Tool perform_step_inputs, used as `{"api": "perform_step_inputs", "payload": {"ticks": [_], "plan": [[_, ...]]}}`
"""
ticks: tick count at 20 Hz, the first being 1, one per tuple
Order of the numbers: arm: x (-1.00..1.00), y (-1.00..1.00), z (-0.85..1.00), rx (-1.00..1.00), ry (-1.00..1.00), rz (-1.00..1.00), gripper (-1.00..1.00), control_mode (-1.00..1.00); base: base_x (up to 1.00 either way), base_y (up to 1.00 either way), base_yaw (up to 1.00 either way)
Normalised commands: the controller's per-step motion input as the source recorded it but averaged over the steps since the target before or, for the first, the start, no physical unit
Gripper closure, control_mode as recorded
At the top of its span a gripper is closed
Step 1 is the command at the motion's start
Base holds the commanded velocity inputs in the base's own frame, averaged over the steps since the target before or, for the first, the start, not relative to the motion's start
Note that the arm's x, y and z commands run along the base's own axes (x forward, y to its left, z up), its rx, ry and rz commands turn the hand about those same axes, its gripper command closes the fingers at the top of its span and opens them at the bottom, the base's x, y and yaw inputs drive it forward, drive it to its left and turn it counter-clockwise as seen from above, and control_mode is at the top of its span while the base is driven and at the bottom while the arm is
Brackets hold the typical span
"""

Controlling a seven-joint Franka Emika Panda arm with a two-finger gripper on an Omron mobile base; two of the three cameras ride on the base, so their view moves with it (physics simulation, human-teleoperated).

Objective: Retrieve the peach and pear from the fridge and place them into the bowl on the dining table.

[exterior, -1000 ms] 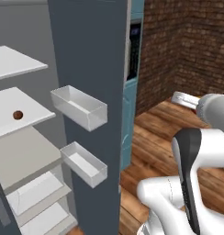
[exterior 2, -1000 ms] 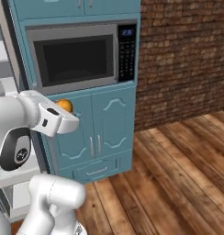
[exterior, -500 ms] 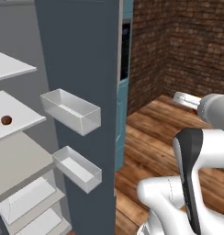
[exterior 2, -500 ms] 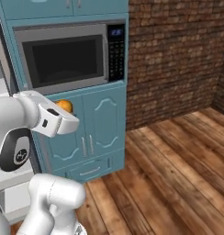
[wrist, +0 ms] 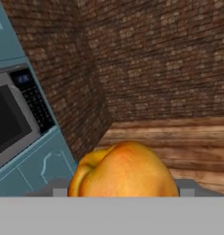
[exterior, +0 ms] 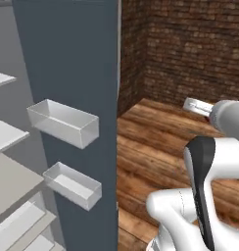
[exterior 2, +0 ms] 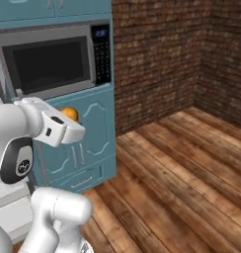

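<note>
A: What is held in the hand (exterior 2: 68, 120)?

B: The peach (wrist: 125, 170) is gripped there. In the hand view the yellow-orange fruit is seen large between the two finger pads (wrist: 188, 187), which are pressed against its sides, so the jaws are set part-way apart and closed on it. In the right base view a small orange patch of the peach (exterior 2: 69, 113) is seen just above the white hand, in front of the teal cabinet (exterior 2: 88, 143).

A: Where is the fruit carried?

B: It is held up in the air, off every shelf, level with the teal cabinet doors just below the microwave (exterior 2: 48, 62). The wooden floor (exterior 2: 177, 173) lies well below it, and the brick wall (exterior 2: 157, 54) is seen beyond.

A: And the fridge (exterior: 67, 73)?

B: In the left base view its slate-grey door is seen open, with two clear door bins (exterior: 65, 122) mounted on its inner face, one above the other. White shelves (exterior: 9, 176) are seen at the left edge of that view. The hand (exterior: 197, 106) is seen there well to the right of the door, over the floor
</note>
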Motion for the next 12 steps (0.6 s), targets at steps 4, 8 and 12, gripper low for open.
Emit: {"api": "perform_step_inputs", "payload": {"ticks": [4, 8, 12], "plan": [[0.00, 0.00, 0.00, 0.00, 0.00, 0.00, 1.00, 1.00, -0.94, 0.05, -0.70], [0.00, 0.00, 0.00, 0.00, 0.00, 0.00, 1.00, 1.00, -0.83, 0.12, -0.75], [0.00, 0.00, 0.00, 0.00, 0.00, 0.00, 1.00, 1.00, -0.79, 0.09, -0.74]]}}
